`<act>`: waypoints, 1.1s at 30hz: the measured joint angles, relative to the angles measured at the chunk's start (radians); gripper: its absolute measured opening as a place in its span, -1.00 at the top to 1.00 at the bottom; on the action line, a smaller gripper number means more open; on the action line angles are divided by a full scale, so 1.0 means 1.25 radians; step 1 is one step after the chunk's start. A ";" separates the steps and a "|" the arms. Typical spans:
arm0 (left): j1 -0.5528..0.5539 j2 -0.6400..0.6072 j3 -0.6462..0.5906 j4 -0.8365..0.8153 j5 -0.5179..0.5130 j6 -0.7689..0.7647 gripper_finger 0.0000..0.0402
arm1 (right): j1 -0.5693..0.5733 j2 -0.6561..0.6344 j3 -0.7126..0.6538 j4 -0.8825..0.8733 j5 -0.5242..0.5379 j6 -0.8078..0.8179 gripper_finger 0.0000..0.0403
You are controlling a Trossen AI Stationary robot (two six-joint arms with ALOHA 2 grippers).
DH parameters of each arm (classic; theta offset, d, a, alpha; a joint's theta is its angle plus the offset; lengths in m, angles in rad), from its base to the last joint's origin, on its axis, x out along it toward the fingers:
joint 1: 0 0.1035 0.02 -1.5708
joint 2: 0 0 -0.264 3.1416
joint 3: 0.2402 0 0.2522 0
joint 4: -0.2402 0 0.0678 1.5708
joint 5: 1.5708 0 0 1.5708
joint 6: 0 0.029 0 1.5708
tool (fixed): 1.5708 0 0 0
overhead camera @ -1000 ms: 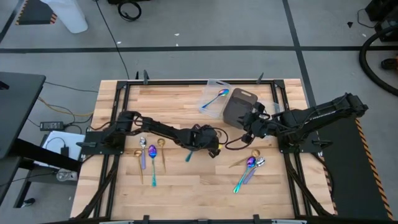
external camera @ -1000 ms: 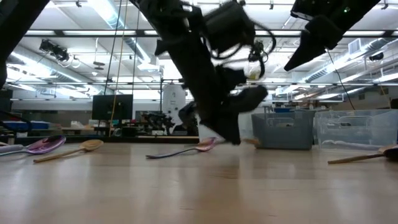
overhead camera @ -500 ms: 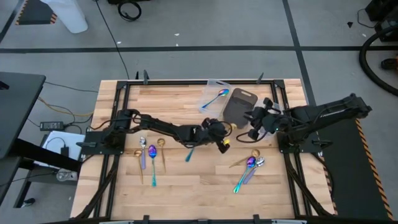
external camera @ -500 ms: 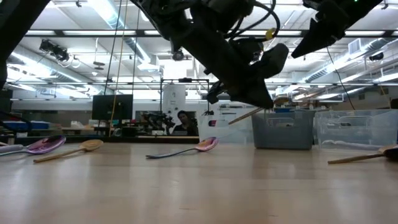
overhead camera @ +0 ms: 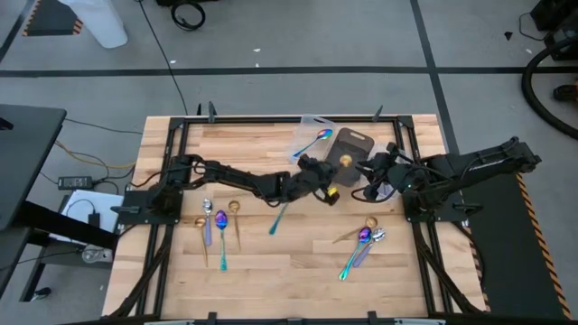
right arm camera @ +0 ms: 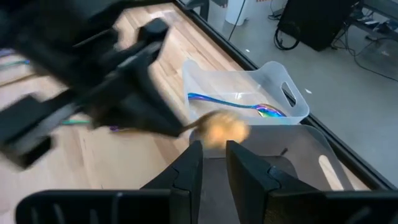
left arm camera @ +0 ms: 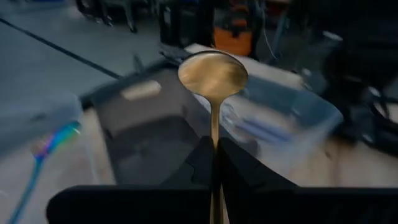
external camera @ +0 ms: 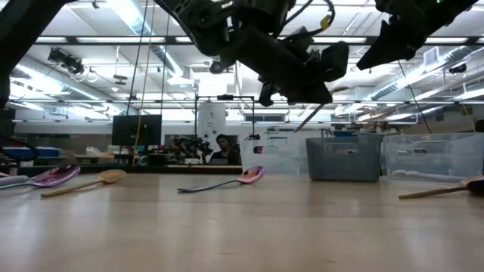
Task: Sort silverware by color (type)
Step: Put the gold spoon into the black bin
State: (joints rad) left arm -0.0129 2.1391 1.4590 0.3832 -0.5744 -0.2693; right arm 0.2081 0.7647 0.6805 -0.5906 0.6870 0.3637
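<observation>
- High view: we see the left gripper (overhead camera: 330, 185) clamped on a gold spoon (overhead camera: 344, 163), whose bowl hangs over the dark bin (overhead camera: 348, 153). The clear tray (overhead camera: 307, 126) beside the bin holds an iridescent spoon (overhead camera: 313, 141). More spoons lie on the counter (overhead camera: 271, 271): a mixed group (overhead camera: 219, 221) on the left arm's side, a teal spoon (overhead camera: 278, 217) mid-counter, a cluster (overhead camera: 361, 242) on the right arm's side.
- Low view: the gold spoon rides high above the grey bin (external camera: 344, 157); open counter lies in front.
- Left wrist view: the spoon bowl (left arm camera: 212, 74) sits centred over the bin; we would lower it before release so it cannot bounce past the rim.
- Right wrist view: the right gripper (right arm camera: 213, 163), fingers parted and empty, hovers just beside the bin, leaving little room; we would approach from the tray side.
</observation>
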 joint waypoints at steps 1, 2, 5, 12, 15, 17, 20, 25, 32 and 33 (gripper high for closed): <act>0.008 0.000 0.000 0.014 -0.001 0.009 0.90 | 0.000 0.000 -0.002 0.008 -0.002 0.000 0.59; 0.015 0.000 0.000 0.029 -0.001 0.015 0.90 | 0.000 0.000 -0.003 0.013 -0.005 0.002 0.59; 0.033 0.000 0.000 0.083 0.008 0.035 0.90 | 0.000 0.001 -0.004 0.013 -0.016 0.024 0.59; 0.050 0.000 0.000 0.256 0.066 0.057 0.90 | 0.000 0.002 -0.045 0.100 0.005 0.017 0.59; 0.049 0.000 0.000 0.319 0.071 0.076 0.90 | 0.000 0.001 -0.084 0.200 0.020 -0.032 0.59; 0.044 0.000 0.000 0.357 0.075 0.082 0.90 | 0.000 0.001 -0.106 0.270 0.025 -0.069 0.59; 0.038 -0.001 0.000 0.397 0.075 0.106 0.90 | 0.000 0.001 -0.133 0.372 0.028 -0.119 0.59; 0.028 -0.001 0.001 0.427 0.075 0.140 0.90 | 0.000 0.011 -0.156 0.490 0.042 -0.175 0.59; 0.024 -0.001 0.000 0.431 0.072 0.163 0.90 | -0.003 0.065 -0.179 0.635 0.046 -0.237 0.59; 0.023 -0.001 0.001 0.434 0.072 0.163 0.90 | -0.006 0.075 -0.179 0.646 0.046 -0.244 0.59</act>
State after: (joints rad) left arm 0.0161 2.1380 1.4597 0.9251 -0.4843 -0.0650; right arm 0.2000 0.8580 0.4572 0.2163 0.7447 0.0591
